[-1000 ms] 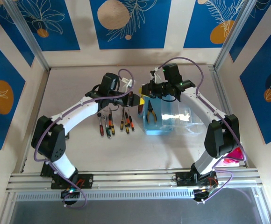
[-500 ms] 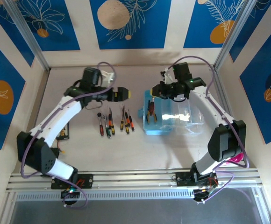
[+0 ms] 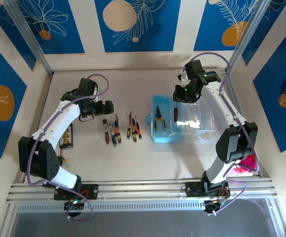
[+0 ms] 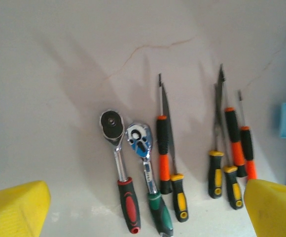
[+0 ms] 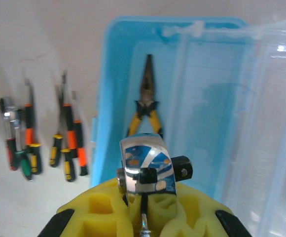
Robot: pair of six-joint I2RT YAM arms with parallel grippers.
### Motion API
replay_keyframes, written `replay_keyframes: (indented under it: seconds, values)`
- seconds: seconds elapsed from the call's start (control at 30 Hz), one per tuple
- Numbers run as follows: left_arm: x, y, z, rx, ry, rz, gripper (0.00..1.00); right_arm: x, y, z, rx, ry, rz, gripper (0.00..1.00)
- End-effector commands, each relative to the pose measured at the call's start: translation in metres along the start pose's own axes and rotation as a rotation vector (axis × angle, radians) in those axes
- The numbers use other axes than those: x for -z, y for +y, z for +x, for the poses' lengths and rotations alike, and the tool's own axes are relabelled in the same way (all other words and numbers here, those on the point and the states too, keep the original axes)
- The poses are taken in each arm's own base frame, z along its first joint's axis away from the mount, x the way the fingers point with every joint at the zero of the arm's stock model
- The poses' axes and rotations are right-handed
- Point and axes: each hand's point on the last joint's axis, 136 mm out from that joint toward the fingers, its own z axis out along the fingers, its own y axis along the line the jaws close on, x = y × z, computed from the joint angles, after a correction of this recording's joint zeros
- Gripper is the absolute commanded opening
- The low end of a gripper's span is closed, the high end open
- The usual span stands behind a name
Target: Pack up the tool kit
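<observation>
Chrome ratchet head (image 5: 148,170) in right claw (image 5: 144,205), close-up from its wrist camera

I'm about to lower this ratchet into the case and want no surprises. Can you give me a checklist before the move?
1. Right gripper shut on ratchet: ok.
2. Ratchet above case: ok.
3. Lid open: ok.
4. Free floor in case beside pliers: ok.
5. Left gripper open, away from case: ok.
6. Ratchet handle clear of case wall: cannot tell.
</observation>
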Motion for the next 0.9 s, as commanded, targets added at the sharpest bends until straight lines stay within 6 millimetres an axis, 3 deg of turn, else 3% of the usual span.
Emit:
replay_keyframes:
  seconds: [0.0,0.13,0.3,0.87]
  values:
    - [-0.011,0.013,0.010,-0.002,0.039,-0.047,1.00,0.005,-0.017,0.001,0.013,0.031,0.123,0.00]
    - [-0.025,0.011,0.017,-0.001,0.076,-0.024,1.00,-0.005,-0.023,-0.001,0.017,0.064,0.190,0.00]
    - [-0.033,0.005,0.020,0.012,0.093,0.019,1.00,-0.017,-0.012,-0.004,0.041,0.083,0.195,0.00]
    - [-0.034,0.003,0.023,0.004,0.102,0.030,1.00,-0.038,-0.051,0.002,0.030,0.121,0.464,0.00]
